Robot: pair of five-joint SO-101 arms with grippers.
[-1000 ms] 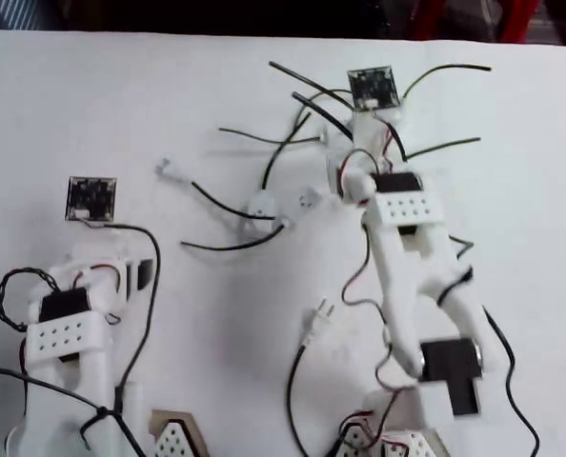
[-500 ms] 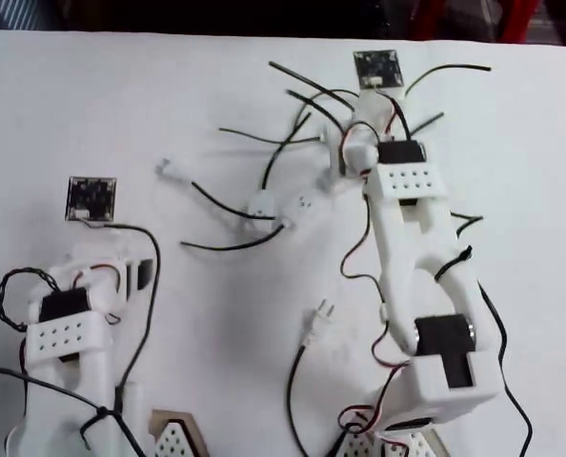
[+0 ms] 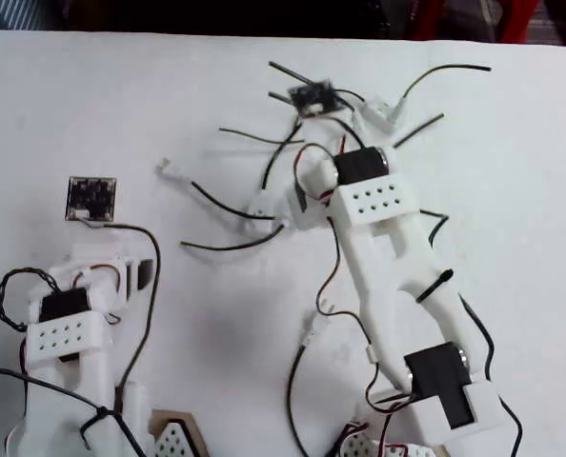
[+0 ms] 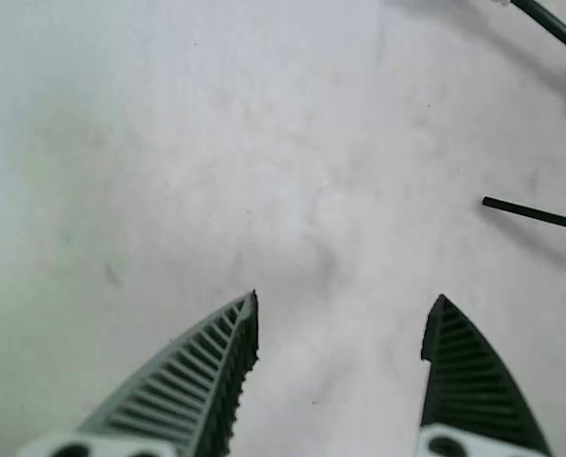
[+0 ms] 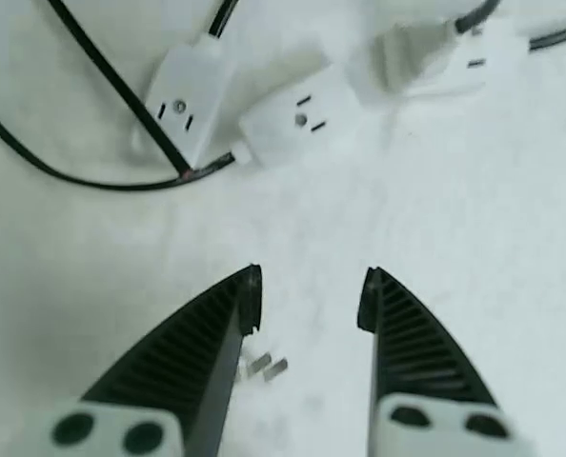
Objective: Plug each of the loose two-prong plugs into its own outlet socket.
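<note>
The right arm has swung left since a second ago, and its wrist is now near the sockets among the cables; the left arm has not moved. The right gripper is spread above the table. A socket and a second socket lie ahead of it, and prongs show beside one finger. Farther off, a plug touches a third socket. A loose plug lies beside the right forearm. The left gripper is spread over the table, near a cable.
</note>
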